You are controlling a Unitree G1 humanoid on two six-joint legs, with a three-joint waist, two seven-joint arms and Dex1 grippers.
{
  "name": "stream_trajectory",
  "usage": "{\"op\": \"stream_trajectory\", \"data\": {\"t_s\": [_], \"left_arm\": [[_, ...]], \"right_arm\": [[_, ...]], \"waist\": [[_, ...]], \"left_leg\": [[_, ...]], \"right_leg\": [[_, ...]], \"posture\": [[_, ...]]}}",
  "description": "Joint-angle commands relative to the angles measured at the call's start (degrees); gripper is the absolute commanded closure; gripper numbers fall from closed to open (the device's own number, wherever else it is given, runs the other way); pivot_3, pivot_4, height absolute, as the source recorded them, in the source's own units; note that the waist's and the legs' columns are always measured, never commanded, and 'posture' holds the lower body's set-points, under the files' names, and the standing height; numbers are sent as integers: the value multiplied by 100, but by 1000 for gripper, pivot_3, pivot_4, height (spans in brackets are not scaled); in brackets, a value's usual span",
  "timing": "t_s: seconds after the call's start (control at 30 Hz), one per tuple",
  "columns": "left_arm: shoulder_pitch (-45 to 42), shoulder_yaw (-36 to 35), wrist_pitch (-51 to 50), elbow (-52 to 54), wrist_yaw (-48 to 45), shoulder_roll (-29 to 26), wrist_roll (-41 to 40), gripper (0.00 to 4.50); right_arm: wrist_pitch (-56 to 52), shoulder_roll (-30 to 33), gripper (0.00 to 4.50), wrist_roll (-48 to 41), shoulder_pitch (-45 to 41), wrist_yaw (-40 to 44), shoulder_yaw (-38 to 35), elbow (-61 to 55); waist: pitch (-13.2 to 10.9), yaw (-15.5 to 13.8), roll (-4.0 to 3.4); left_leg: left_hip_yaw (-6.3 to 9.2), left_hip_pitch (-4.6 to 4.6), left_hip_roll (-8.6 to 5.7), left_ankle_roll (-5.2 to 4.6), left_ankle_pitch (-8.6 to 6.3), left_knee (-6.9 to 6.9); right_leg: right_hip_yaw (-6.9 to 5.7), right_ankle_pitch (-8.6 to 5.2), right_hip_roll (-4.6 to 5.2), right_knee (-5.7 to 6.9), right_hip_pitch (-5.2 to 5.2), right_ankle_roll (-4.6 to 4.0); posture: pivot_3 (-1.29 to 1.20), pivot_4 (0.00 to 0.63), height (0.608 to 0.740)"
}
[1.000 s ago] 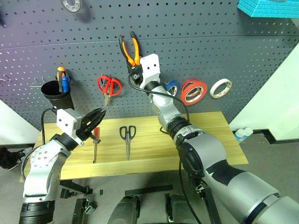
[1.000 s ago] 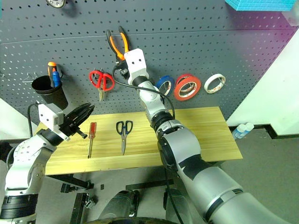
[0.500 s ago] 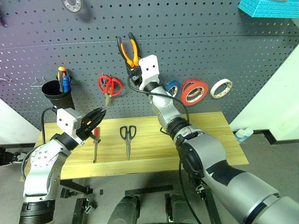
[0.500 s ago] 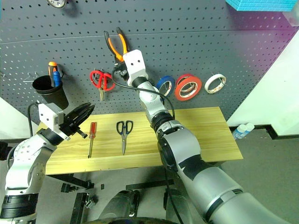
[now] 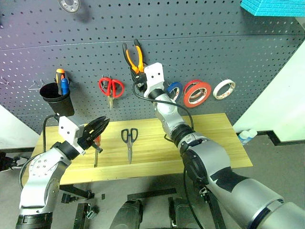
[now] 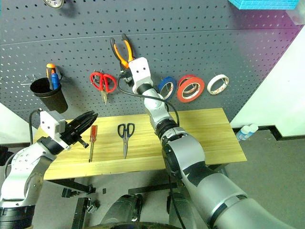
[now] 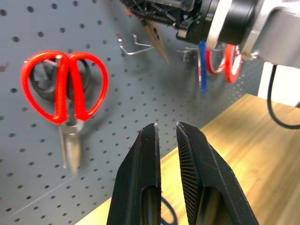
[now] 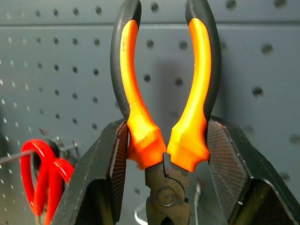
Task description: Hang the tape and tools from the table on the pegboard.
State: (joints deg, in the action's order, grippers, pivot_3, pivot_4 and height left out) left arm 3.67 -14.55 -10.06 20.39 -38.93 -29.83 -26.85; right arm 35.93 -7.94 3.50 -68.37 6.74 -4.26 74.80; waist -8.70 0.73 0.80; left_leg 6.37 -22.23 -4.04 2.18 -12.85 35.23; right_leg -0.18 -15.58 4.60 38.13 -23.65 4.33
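Right wrist view shows the right gripper (image 8: 164,154) pinching the pliers (image 8: 161,93) just above the pivot, one black finger on each side of the orange-and-black handles, which stand upright and splayed against the pegboard (image 8: 262,61). In the left eye view the same arm reaches up over the desk (image 5: 214,138) and holds the pliers (image 5: 134,56) against the dark grey panel, above and to the right of the red-handled scissors (image 5: 111,88) already hanging there. Further right on the board hang a blue ring (image 5: 175,89), the wide red-orange tape (image 5: 198,93) and a pale ring (image 5: 224,89) (all three side by side on hooks). A black cup (image 5: 57,98) holding an orange-and-black-handled tool and a blue one hangs at the board's left. On the light wooden top lie the black-handled scissors (image 5: 129,143), blades pointing toward the near edge, and to their left the red-handled screwdriver (image 5: 96,150). The left gripper (image 5: 98,128) hovers over the desk's left part, near the screwdriver's handle, its jaws pressed together and empty, as the left wrist view confirms with the two fingers (image 7: 140,178) nearly touching.
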Motion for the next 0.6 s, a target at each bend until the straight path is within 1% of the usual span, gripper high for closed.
{"op": "stream_trajectory", "data": {"t_s": [0.03, 0.2, 0.4, 0.6], "left_arm": [[155, -189, -154, 418, -5, -133, -184, 3858], [344, -213, -331, 662, 19, -199, -293, 3858], [435, -243, -484, 856, 65, -231, -371, 3858], [525, -314, -557, 978, 89, -254, -410, 3858]], "right_arm": [[310, 63, 2397, -25, -176, -96, -13, -389], [528, 106, 2397, 65, -249, -154, 80, -462], [508, 109, 2397, 33, -417, -262, 67, -392], [578, 36, 2397, -17, -666, -412, 11, -354]], "waist": [[-14, 19, -10], [-79, 26, -22], [-140, 23, -24], [-152, 18, -25]], "left_leg": [[0, 0, 0, -1, -1, 0], [0, 1, 3, -2, -1, -3], [0, 1, 3, -2, -1, -5], [1, 0, 3, -3, -2, -12]], "right_leg": [[0, 0, 0, -1, 0, -1], [0, -1, 0, -2, 0, -2], [0, -2, 0, -6, 0, -3], [0, -3, 0, -12, -1, -4]], "posture": [[101, 181, 740], [99, 190, 740], [109, 191, 740], [129, 184, 740]]}}
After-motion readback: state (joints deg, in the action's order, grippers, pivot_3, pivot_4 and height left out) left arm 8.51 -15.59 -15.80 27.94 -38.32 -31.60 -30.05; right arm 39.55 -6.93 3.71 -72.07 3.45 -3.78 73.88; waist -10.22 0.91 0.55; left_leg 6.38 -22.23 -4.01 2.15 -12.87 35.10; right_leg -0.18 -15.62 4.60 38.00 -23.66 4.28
